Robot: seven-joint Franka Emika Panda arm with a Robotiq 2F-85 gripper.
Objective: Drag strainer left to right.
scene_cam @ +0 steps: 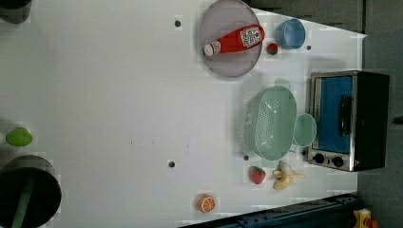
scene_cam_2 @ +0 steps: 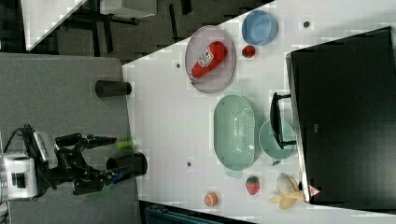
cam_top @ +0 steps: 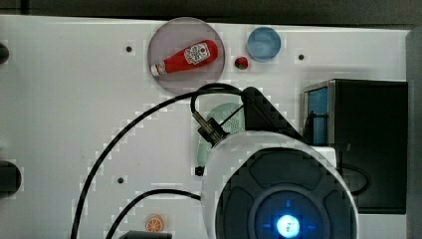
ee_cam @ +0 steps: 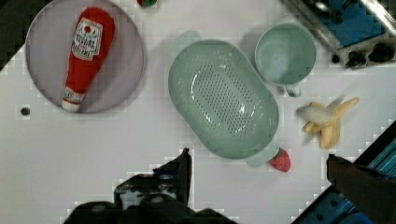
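Observation:
The strainer (scene_cam: pixel 271 123) is a pale mint-green oval colander with rows of small holes. It lies on the white table next to the mint mug (scene_cam: pixel 304 129), in front of the toaster oven. It also appears in the right view as the strainer (scene_cam_2: pixel 235 130) and in the wrist view as the strainer (ee_cam: pixel 222 98). In the top view the arm hides most of the strainer (cam_top: pixel 225 115). My gripper (scene_cam_2: pixel 119 156) hangs well apart from it, open and holding nothing. In the wrist view my gripper (ee_cam: pixel 259 156) has its two dark fingers spread wide.
A grey plate (scene_cam: pixel 223 64) holds a ketchup bottle (scene_cam: pixel 235 40), with a blue cup (scene_cam: pixel 290 33) and a small strawberry (scene_cam: pixel 272 48) nearby. Another strawberry (scene_cam: pixel 258 174), a banana (scene_cam: pixel 285 175) and an orange slice (scene_cam: pixel 206 203) lie near the strainer. The toaster oven (scene_cam: pixel 347 118) stands beside the mug.

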